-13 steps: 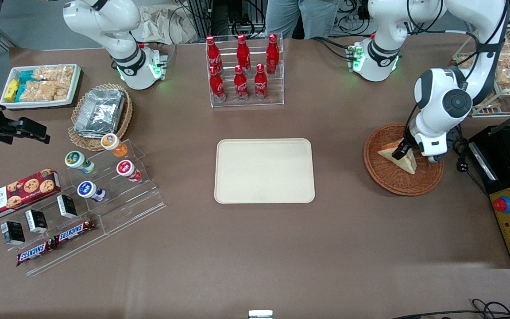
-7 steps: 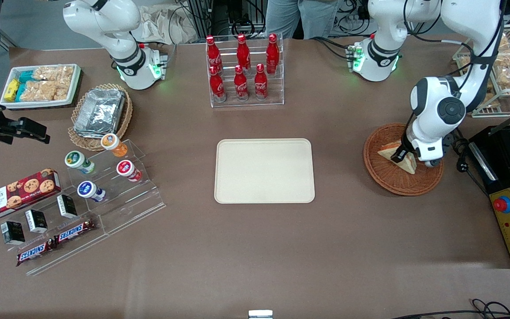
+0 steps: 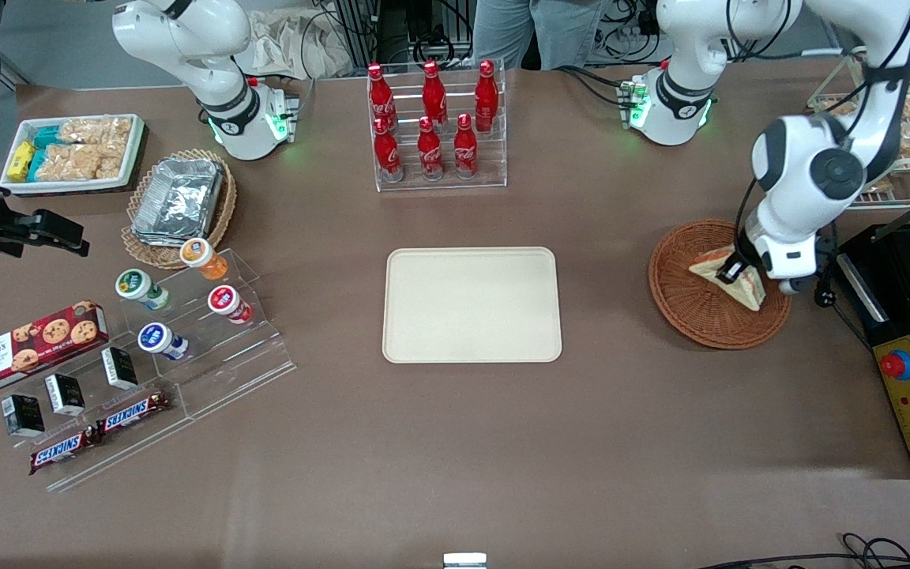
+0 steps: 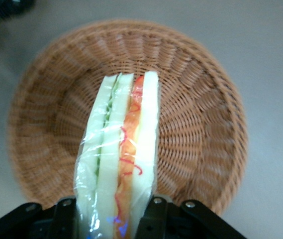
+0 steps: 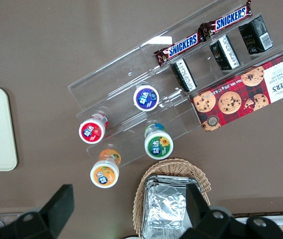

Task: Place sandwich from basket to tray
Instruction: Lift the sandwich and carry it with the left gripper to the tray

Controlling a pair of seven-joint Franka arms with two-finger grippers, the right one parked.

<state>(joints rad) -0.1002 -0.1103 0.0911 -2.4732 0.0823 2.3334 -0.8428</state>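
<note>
Sandwich (image 3: 727,276) is hanging just above the basket (image 3: 688,316), pinched at one end by the gripper (image 4: 112,211), whose fingers are pressing in on both bread faces. Wrapped in thin film, it is looking light, soft and easily squashed, so holding the flat bread faces gently seems right. Compared with a second ago, it is sitting higher and nearer the working arm's end, still well apart from the tray (image 3: 471,305).

Bright even overhead light; soft shadows under arms; wrist view slightly blurred, washed out.
</note>
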